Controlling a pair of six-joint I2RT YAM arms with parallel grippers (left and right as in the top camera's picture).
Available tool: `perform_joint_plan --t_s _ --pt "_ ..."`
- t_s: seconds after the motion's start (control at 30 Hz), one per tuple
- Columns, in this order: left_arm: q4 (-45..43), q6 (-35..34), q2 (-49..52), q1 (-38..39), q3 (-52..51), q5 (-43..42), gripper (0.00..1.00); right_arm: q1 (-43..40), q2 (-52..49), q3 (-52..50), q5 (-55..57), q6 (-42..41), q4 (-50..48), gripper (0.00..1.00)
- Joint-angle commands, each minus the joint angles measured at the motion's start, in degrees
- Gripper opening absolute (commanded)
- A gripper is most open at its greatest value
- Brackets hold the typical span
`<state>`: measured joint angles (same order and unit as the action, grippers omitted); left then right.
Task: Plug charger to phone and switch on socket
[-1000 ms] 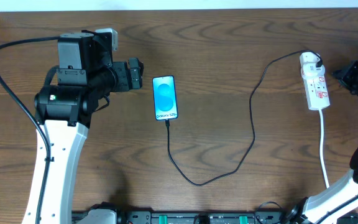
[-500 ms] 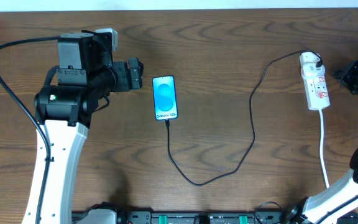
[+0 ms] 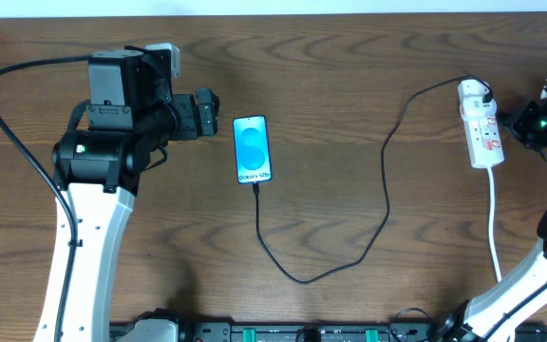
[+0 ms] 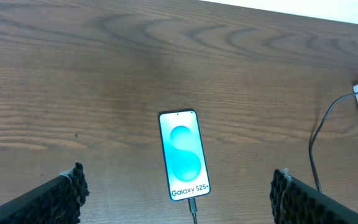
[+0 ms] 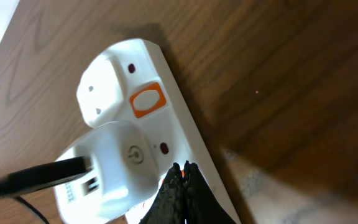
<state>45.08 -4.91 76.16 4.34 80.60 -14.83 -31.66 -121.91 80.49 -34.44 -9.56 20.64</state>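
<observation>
Overhead, the shut right gripper [image 3: 517, 121] has crept in just right of the socket [image 3: 482, 138], phone [image 3: 253, 149] well left of it with the charger [image 3: 387, 190] looking plugged in; left wrist view: left gripper [image 3: 207, 112] wide, empty; right wrist view: tips at the socket's face near its orange switch [image 5: 148, 101], so a press looks next.

White arms [image 3: 82, 249] — black, seemingly ribbed fingertips [image 4: 64, 194]

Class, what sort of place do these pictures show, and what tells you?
Probably a robotics test bench rather than a home: two robot arms at a wooden table, with a phone, charger and socket laid out between them.
</observation>
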Motion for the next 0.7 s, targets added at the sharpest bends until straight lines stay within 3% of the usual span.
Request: perform_joint_plan --t_s 0.0,0.67 --pt "0.13 -0.31 -0.24 -0.17 0.31 0.37 0.95 -0.13 -1.68 -0.39 -2.84 1.18 -0.61 0.01" --pt "0.13 -0.31 -0.24 -0.17 0.31 0.37 0.95 0.59 -1.99 -0.39 -3.61 3.78 -0.48 0.01"
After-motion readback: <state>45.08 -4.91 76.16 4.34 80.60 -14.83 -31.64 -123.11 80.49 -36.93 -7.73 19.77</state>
